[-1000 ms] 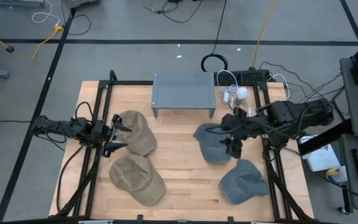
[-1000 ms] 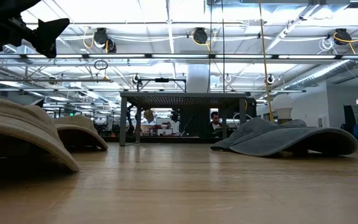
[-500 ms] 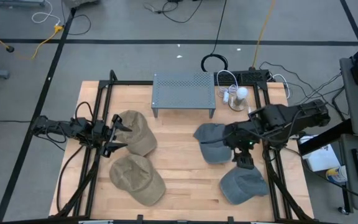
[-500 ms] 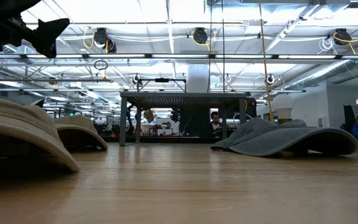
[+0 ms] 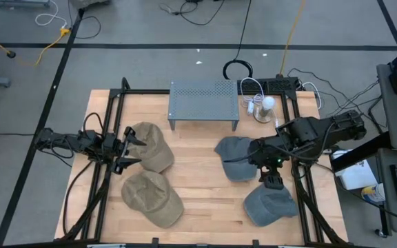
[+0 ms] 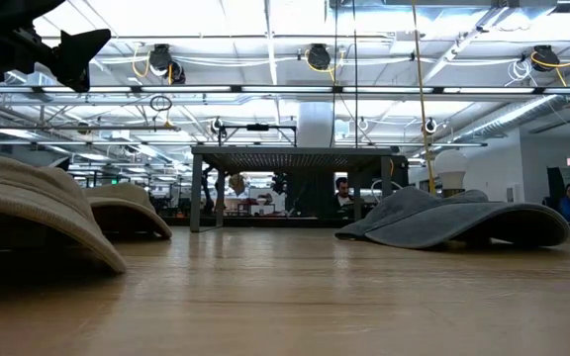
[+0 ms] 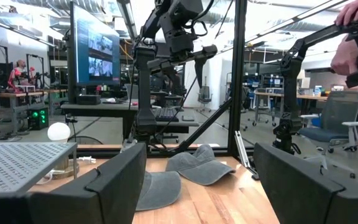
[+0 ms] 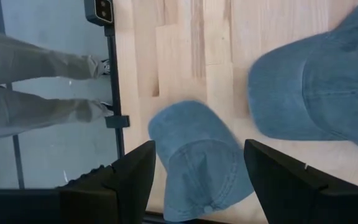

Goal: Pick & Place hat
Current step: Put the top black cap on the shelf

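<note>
while the right gripper (image 5: 271, 180) hangs open over the near soft blue cloth cap (image 5: 269, 202), brim pointing near and left, the left gripper (image 5: 124, 147) waits open beside tan caps (image 5: 150, 146).

Perforated metal stand (image 5: 203, 100), white bulb (image 5: 269, 103)

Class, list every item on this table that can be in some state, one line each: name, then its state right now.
left gripper: open, empty, beside the far tan cap.
right gripper: open, empty, pointing down over the near blue cap.
near blue cap: lying on the table, not held.
far blue cap: lying on the table, not held.
far tan cap: lying on the table, not held.
near tan cap: lying on the table, not held.
metal rack: standing upright, nothing on top.
</note>
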